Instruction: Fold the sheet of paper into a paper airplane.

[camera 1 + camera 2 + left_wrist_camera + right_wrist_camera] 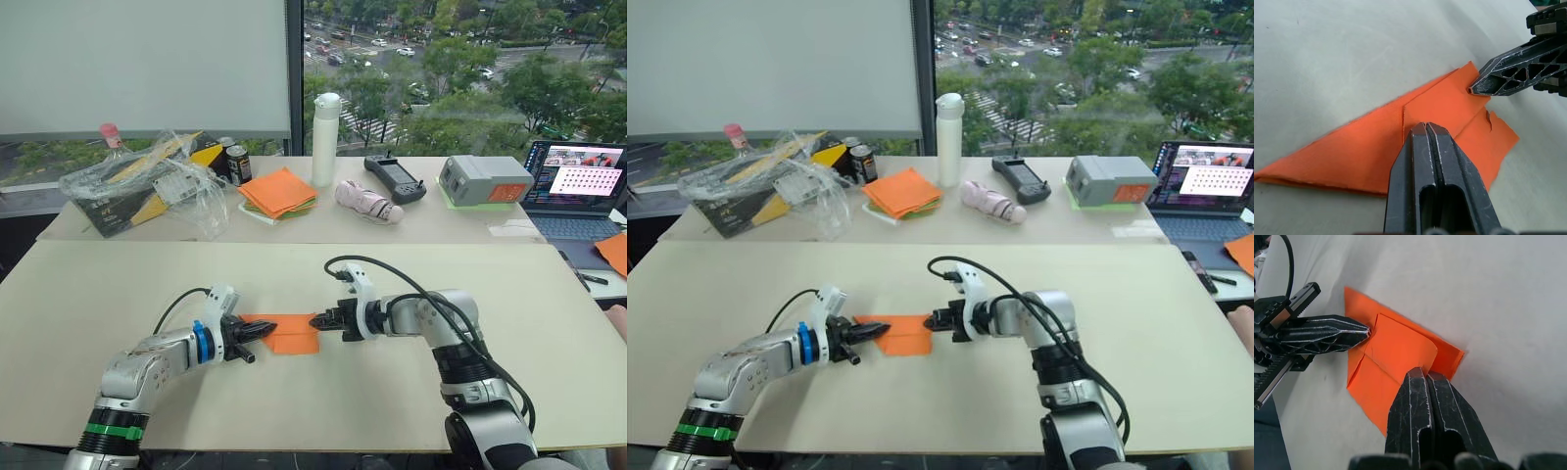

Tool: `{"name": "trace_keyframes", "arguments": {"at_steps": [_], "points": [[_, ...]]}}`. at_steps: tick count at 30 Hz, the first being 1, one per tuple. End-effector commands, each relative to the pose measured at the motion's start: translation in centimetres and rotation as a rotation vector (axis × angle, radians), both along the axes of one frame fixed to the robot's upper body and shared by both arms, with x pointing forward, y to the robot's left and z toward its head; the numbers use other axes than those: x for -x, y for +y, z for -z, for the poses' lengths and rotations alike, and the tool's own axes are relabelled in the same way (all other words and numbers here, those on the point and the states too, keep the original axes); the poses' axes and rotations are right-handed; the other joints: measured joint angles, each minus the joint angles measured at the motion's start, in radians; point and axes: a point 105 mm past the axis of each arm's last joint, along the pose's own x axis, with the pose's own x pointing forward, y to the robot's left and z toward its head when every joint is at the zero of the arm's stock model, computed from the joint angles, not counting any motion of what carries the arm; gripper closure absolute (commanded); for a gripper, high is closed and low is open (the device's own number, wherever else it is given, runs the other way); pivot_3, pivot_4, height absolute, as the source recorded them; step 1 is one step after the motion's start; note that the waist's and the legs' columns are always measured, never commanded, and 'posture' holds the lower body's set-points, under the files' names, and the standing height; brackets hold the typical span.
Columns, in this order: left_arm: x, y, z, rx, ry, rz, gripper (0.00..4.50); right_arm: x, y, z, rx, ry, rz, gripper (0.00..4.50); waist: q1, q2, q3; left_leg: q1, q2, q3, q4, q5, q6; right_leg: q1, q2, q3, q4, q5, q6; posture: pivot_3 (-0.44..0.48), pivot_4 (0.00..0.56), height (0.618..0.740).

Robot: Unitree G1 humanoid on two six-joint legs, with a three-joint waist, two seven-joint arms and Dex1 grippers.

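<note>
Both grippers, left [257, 331] and right [317, 320], fingers closed empty, pin the sheet of paper [286, 333]; slipping could skew the crease.

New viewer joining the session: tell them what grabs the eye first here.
The bright orange sheet of paper, already partly folded, lies on the near table between the left gripper and right gripper, both shut and pressing on it from opposite ends. Behind, a pile of orange sheets sits near a white bottle.

Folded sheet of paper [284, 333] flat on near table [88, 323], left gripper [257, 331] at its left edge, right gripper [315, 320] at its right. Paper pile [279, 192], bottle [324, 139], laptop [573, 186] on far table behind.
</note>
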Motion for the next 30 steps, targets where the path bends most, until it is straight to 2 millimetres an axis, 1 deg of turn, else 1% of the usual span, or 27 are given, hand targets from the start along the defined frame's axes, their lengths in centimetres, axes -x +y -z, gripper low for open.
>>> {"name": "trace_keyframes", "arguments": {"at_steps": [1, 2, 5, 7, 11, 15, 17, 19, 22, 24, 26, 27, 30], "points": [[0.7, 0.9, 2.4, -0.066, 0.086, -0.027, 4.5, 1.0, -0.6, 2.2, 0.023, 0.068, 0.001, 4.47, 0.0, 0.001, 0.0, 0.0, 0.0, 0.0, 0.0, 0.0, 0.0, 0.0, 0.0, 0.0, 0.0, 0.0, 0.0, 0.0, 0.15, 0.74], [0.7, 0.9, 2.4, -0.066, 0.087, -0.026, 4.5, 1.0, -0.5, 2.0, 0.014, 0.059, 0.002, 3.9, 0.0, 0.001, 0.001, 0.0, 0.0, 0.0, 0.0, 0.0, 0.0, 0.0, 0.0, 0.0, 0.0, 0.0, 0.0, 0.0, 0.15, 0.74], [0.7, 0.9, 2.4, -0.064, 0.087, -0.025, 4.5, 0.6, -0.5, 1.3, -0.011, 0.001, 0.0, 2.98, -0.001, 0.004, 0.001, 0.0, 0.0, 0.0, 0.0, 0.0, 0.0, 0.0, 0.0, 0.0, -0.001, 0.0, 0.0, 0.0, 0.15, 0.74], [0.6, 0.9, 2.4, -0.063, 0.087, -0.025, 4.5, 0.5, -0.5, 0.7, -0.033, -0.03, 0.001, 2.98, -0.001, 0.006, 0.001, 0.0, 0.0, 0.001, 0.0, 0.0, 0.0, 0.0, 0.0, 0.0, 0.0, 0.0, 0.0, 0.0, 0.15, 0.74], [0.7, 0.8, 2.3, -0.066, 0.087, -0.021, 4.5, 0.2, -0.6, -1.2, -0.109, -0.111, -0.007, 2.98, -0.001, 0.008, 0.003, 0.0, 0.0, 0.0, -0.001, 0.0, 0.0, -0.001, 0.0, 0.0, 0.0, 0.0, 0.0, 0.0, 0.15, 0.74], [0.7, 0.9, 2.4, -0.07, 0.087, -0.019, 4.5, -0.2, -0.6, -3.5, -0.2, -0.21, 0.006, 2.98, -0.001, 0.008, 0.004, -0.002, 0.0, 0.0, -0.001, 0.0, 0.0, -0.002, 0.0, 0.0, 0.0, 0.0, 0.0, 0.0, 0.15, 0.74], [0.7, 0.9, 2.4, -0.07, 0.089, -0.017, 4.5, -0.4, -0.6, -5.0, -0.265, -0.274, 0.024, 2.98, -0.001, 0.009, 0.004, -0.002, 0.0, 0.0, -0.001, 0.0, 0.0, -0.003, 0.0, 0.0, 0.0, 0.0, 0.0, 0.0, 0.15, 0.74], [0.8, 0.9, 2.4, -0.07, 0.09, -0.016, 4.5, -0.3, -0.4, -6.0, -0.309, -0.318, 0.022, 2.98, -0.001, 0.01, 0.005, -0.002, 0.0, 0.001, -0.001, 0.0, 0.0, -0.003, 0.0, 0.0, 0.0, 0.0, 0.0, 0.0, 0.15, 0.74], [0.8, 0.8, 2.4, -0.07, 0.09, -0.015, 4.5, 0.3, 0.1, -6.7, -0.343, -0.335, -0.016, 2.98, -0.001, 0.01, 0.005, -0.002, 0.0, 0.001, -0.002, 0.0, 0.0, -0.004, 0.0, 0.001, 0.0, 0.0, 0.0, 0.0, 0.15, 0.74], [0.7, 0.8, 2.3, -0.067, 0.089, -0.015, 4.5, 1.5, 0.9, -6.8, -0.337, -0.37, -0.095, 3.49, -0.001, 0.01, 0.005, -0.002, 0.0, 0.001, -0.002, 0.0, 0.0, -0.004, 0.0, 0.001, 0.0, 0.0, 0.0, 0.0, 0.15, 0.74], [0.7, 0.8, 2.3, -0.067, 0.089, -0.016, 4.5, 2.1, 1.3, -6.6, -0.331, -0.385, -0.139, 4.15, -0.001, 0.01, 0.005, -0.003, 0.0, 0.001, -0.003, 0.0, 0.0, -0.005, 0.0, 0.001, 0.0, 0.0, 0.0, 0.0, 0.15, 0.74], [0.7, 0.8, 2.3, -0.068, 0.088, -0.016, 4.5, 2.3, 1.6, -5.8, -0.302, -0.392, -0.159, 4.45, -0.001, 0.01, 0.005, -0.003, 0.0, 0.001, -0.003, 0.0, 0.0, -0.005, 0.0, 0.001, 0.0, 0.0, 0.0, 0.0, 0.15, 0.74], [0.7, 0.7, 2.3, -0.072, 0.085, -0.015, 4.5, 2.0, 2.1, -3.7, -0.221, -0.412, -0.17, 4.48, -0.002, 0.01, 0.005, -0.003, 0.0, 0.001, -0.003, 0.0, 0.0, -0.005, 0.0, 0.001, 0.0, 0.0, 0.0, 0.0, 0.15, 0.74]]}}
